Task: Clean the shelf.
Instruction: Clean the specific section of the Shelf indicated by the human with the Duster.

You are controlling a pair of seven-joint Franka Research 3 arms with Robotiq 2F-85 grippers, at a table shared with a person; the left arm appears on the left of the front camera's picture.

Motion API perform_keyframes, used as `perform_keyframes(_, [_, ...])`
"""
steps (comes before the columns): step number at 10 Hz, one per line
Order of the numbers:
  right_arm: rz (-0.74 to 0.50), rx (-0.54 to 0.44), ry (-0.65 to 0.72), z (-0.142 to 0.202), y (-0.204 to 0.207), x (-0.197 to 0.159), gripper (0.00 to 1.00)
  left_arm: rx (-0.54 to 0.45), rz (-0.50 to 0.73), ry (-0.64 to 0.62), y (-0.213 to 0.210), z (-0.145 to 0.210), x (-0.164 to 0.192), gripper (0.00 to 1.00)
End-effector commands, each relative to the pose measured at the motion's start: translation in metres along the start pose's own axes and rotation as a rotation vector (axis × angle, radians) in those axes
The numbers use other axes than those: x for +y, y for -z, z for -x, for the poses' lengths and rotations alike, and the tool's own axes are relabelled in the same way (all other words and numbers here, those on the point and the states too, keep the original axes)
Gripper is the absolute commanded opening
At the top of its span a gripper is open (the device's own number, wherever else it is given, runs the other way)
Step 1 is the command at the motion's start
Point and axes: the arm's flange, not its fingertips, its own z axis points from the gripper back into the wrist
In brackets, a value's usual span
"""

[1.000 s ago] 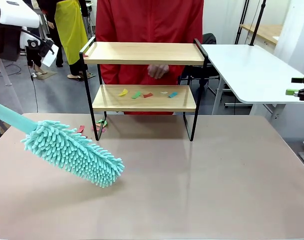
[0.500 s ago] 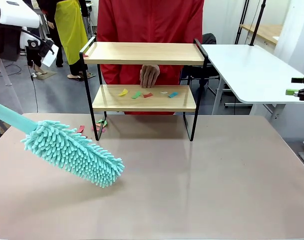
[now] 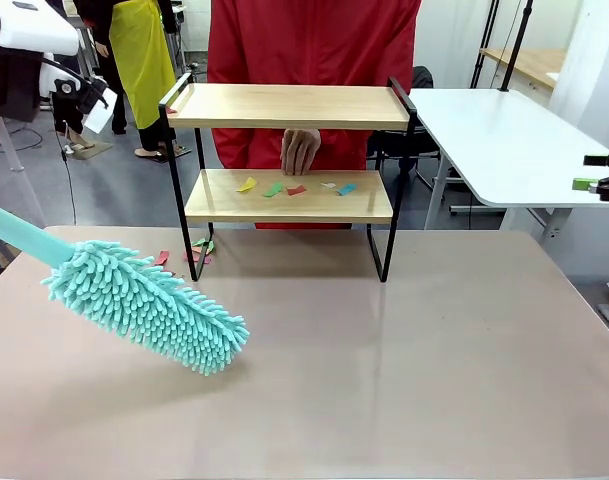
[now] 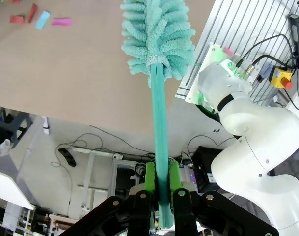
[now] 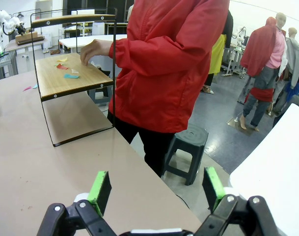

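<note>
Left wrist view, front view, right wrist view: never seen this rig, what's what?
Two white robot arms sit at a table, facing a person in red. The front view looks across the table from between the arms. Each wrist view looks along one gripper's fingers. In the left wrist view, the left gripper is shut on the handle of a teal duster, whose fluffy head is at the table's left side. The right gripper is open, holding nothing. At the far edge stands the shelf. Coloured paper scraps lie on its lower board, a few more on the table by its leg. The person's hand is between the boards, above the scraps.
</note>
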Motion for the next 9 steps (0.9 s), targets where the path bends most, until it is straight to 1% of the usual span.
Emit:
perform_keyframes(1, [0.003, 0.018, 0.013, -0.0059, 0.0009, -0.0003, 1.0, -0.006, 0.003, -0.005, -0.0003, -0.001, -0.0025, 0.13])
perform_keyframes(8, [0.003, 0.018, 0.013, -0.0059, 0.0009, -0.0003, 1.0, 0.0, 0.0, 0.0, 0.0, 0.0, 0.0, 0.13])
perform_keyframes(9, [0.003, 0.018, 0.013, -0.0059, 0.0009, -0.0003, 1.0, -0.134, 0.041, 0.077, 0.0017, -0.0012, 0.0062, 0.13])
